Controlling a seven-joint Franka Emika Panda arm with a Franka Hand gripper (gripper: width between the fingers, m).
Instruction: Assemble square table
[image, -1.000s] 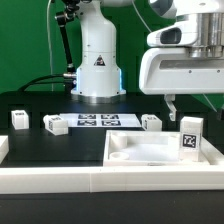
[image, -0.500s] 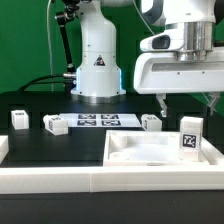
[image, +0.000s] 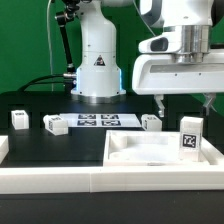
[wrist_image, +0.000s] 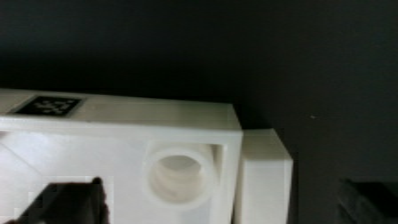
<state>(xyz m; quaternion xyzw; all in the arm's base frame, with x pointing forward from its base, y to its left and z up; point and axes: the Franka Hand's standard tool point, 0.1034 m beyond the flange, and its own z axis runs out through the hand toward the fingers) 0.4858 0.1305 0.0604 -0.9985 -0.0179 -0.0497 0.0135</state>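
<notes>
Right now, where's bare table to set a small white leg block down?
Free: black tabletop between flat white marker board, large white square slab and long white border wall. Crowded at exterior view's right: slab, two white tagged block legs, open gripper overhead.

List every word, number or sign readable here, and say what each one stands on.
No words or numbers are readable.
Arm's base: a black triangle sign, its content too small to read.
Marker board, legs and square table: black-and-white tag patterns only, no letters.
</notes>
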